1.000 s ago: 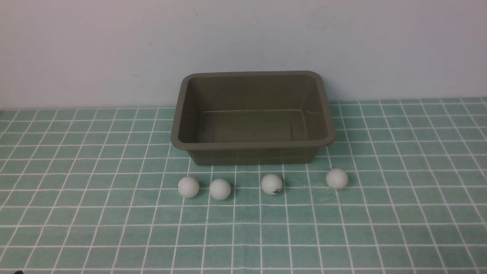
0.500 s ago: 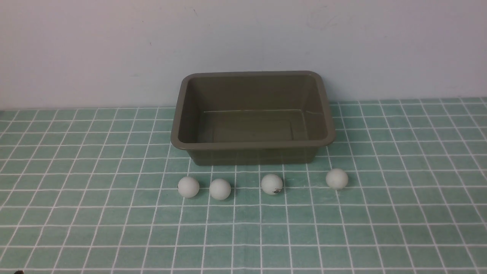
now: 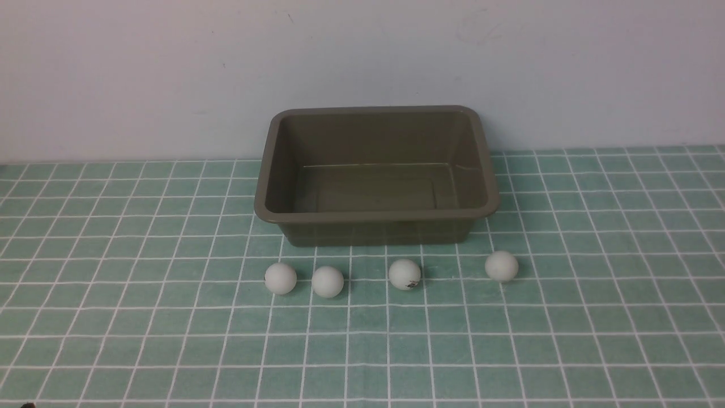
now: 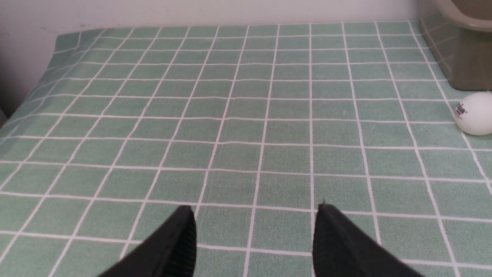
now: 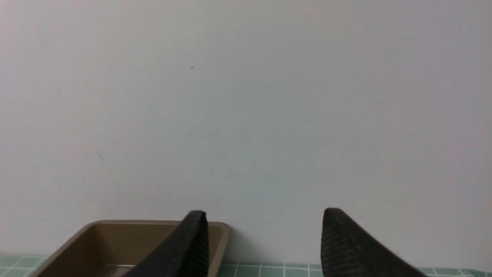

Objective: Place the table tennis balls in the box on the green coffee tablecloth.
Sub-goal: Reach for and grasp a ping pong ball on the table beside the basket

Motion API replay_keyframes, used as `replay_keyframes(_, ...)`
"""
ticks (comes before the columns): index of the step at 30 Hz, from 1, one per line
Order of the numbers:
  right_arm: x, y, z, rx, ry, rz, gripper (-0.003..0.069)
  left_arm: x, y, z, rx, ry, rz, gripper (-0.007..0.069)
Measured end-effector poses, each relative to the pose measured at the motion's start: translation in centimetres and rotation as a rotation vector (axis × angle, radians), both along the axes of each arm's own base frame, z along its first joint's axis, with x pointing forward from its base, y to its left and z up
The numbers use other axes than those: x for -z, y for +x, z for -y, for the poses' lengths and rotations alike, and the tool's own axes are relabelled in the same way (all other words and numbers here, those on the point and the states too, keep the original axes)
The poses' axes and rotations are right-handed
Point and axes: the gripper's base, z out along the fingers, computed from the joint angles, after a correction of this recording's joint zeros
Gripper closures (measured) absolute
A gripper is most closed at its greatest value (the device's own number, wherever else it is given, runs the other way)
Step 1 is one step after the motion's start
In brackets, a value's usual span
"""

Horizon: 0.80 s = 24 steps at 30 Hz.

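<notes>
Left gripper [image 4: 254,223] and right gripper [image 5: 265,231] are hanging parted, empty; the table tennis balls [image 3: 328,281] are looking light and rollable, so pinch gently across the middle.

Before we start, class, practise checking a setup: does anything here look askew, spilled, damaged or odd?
Nothing stands out. The box sits upright and empty on the green tablecloth, with no visible damage, and the four table tennis balls lie in a loose row in front of it, none touching.
</notes>
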Motion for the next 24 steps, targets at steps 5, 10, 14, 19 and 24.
replay_keyframes(5, -0.24, -0.08, -0.29, -0.039, 0.056, 0.019, 0.0291, 0.00, 0.00, 0.00, 0.000, 0.000, 0.000, 0.0251)
replay_keyframes(10, -0.45, -0.12, -0.36, -0.051, 0.082, 0.039, 0.0291, 0.00, 0.00, 0.00, 0.000, 0.000, 0.000, 0.0251)
replay_keyframes(14, -0.53, -0.15, -0.51, -0.072, 0.109, 0.044, 0.0291, 0.00, 0.00, 0.00, 0.000, 0.000, 0.000, 0.0251)
replay_keyframes(19, -0.60, -0.19, -0.65, -0.091, 0.134, 0.048, 0.0291, 0.00, 0.00, 0.00, 0.000, 0.000, 0.000, 0.0251)
replay_keyframes(24, -0.60, -0.19, -0.65, -0.090, 0.122, 0.050, 0.0291, 0.00, 0.00, 0.00, 0.000, 0.000, 0.000, 0.0251)
